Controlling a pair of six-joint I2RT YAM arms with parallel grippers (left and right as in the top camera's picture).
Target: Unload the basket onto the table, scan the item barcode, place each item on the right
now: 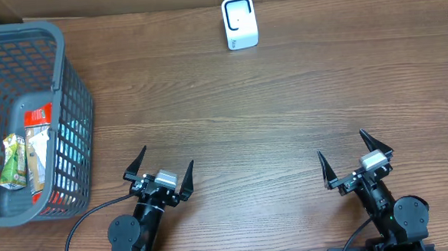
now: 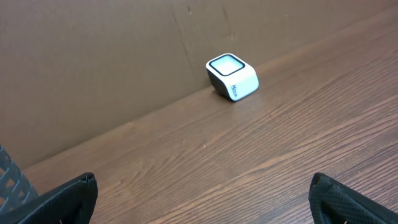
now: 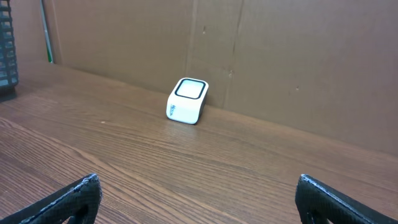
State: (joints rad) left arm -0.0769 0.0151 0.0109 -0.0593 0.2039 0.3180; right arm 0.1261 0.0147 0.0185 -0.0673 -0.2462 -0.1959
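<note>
A small white barcode scanner [image 1: 239, 22] with a dark window stands at the table's far edge; it also shows as the scanner [image 2: 232, 77] and the scanner [image 3: 187, 101] in the wrist views. Packaged items [image 1: 24, 155], green and red, lie inside the grey basket [image 1: 59, 65] at far left. My left gripper [image 1: 165, 168] hovers open near the front edge, right of the basket, with nothing between its fingers. My right gripper [image 1: 347, 151] stands open at front right, also with nothing in it. In the wrist views only bare wood lies between the left gripper [image 2: 202, 190] and right gripper [image 3: 198, 190] fingertips.
A brown cardboard wall [image 3: 280, 56] runs behind the scanner along the table's back. The basket's mesh wall [image 1: 77, 141] rises just left of my left arm. Wooden tabletop [image 1: 269, 115] stretches between the grippers and the scanner.
</note>
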